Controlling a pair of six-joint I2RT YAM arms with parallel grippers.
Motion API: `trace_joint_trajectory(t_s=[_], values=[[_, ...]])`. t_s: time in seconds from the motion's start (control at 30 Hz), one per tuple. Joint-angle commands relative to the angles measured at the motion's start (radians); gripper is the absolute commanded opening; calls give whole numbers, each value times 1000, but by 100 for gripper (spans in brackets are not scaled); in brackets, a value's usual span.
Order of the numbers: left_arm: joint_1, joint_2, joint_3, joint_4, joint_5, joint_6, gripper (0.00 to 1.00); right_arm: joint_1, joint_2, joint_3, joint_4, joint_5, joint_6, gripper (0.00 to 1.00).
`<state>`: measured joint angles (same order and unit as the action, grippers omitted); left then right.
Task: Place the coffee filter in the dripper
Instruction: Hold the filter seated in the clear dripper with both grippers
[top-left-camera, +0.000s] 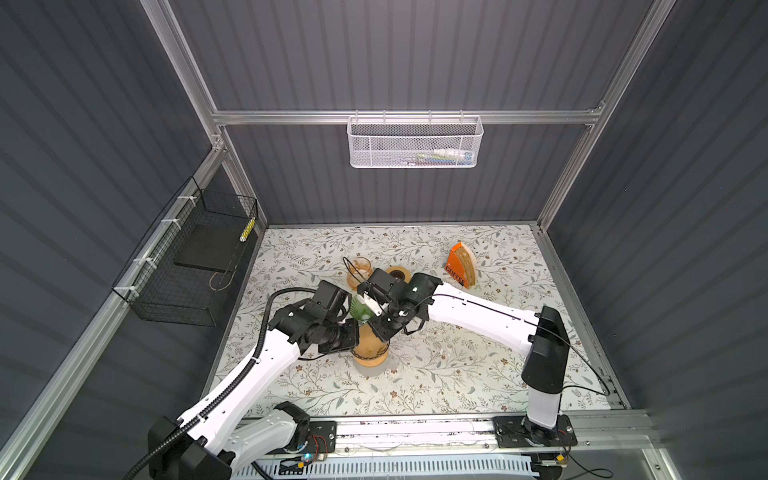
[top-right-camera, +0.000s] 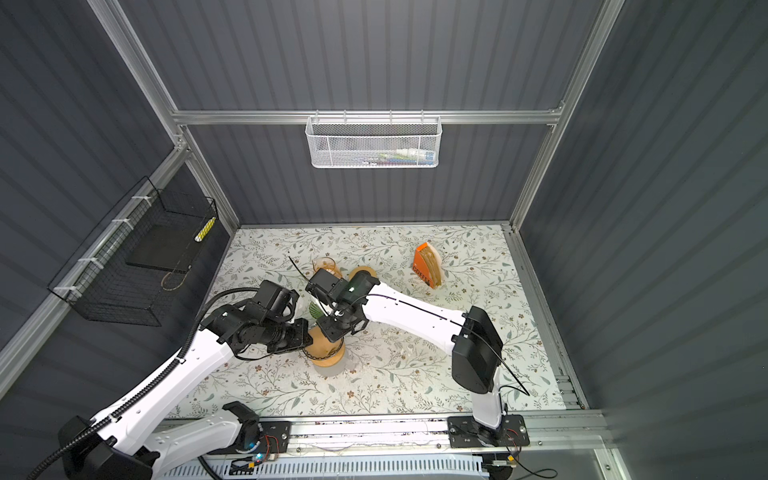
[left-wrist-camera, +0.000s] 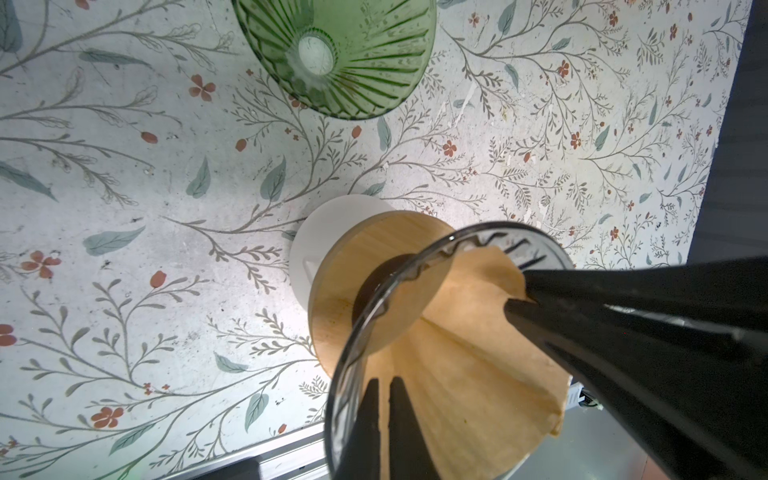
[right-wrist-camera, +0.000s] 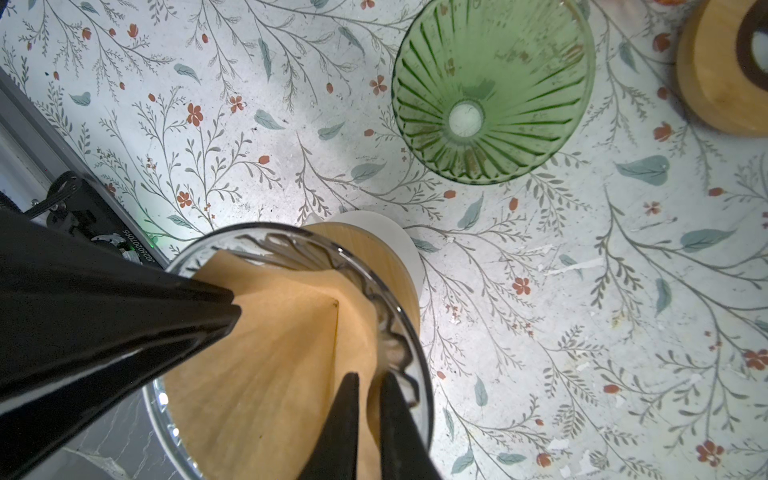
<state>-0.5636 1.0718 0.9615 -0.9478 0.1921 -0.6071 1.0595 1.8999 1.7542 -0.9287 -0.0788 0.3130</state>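
Brown coffee filter (right-wrist-camera: 270, 353) sits in dripper (right-wrist-camera: 291, 237), left jaws pinching, right jaws parted.

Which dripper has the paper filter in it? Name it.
The clear glass dripper on the wooden ring, with the brown filter sitting inside it. The green ribbed dripper beside it is empty.

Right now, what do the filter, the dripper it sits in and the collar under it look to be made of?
Filter: unbleached brown paper, matte, creased. Dripper: clear glass or plastic, glossy, ribbed; can't tell which. Collar: light wood, probably bamboo, matte, grain visible.
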Motion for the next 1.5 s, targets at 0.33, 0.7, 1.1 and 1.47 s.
trace_joint_trajectory(t_s=[0.33,0.7,1.1,1.47], values=[[-7,4,11,-6,-16,7,9,5,-57,22,-8,17,9,19],[-7,-1,16,-9,-17,6,9,4,-79,14,1,35,14,24],[-7,2,16,-12,-17,2,9,10,-88,-10,2,31,17,7],[-7,5,19,-20,-17,4,9,9,-127,-65,-6,40,38,7]])
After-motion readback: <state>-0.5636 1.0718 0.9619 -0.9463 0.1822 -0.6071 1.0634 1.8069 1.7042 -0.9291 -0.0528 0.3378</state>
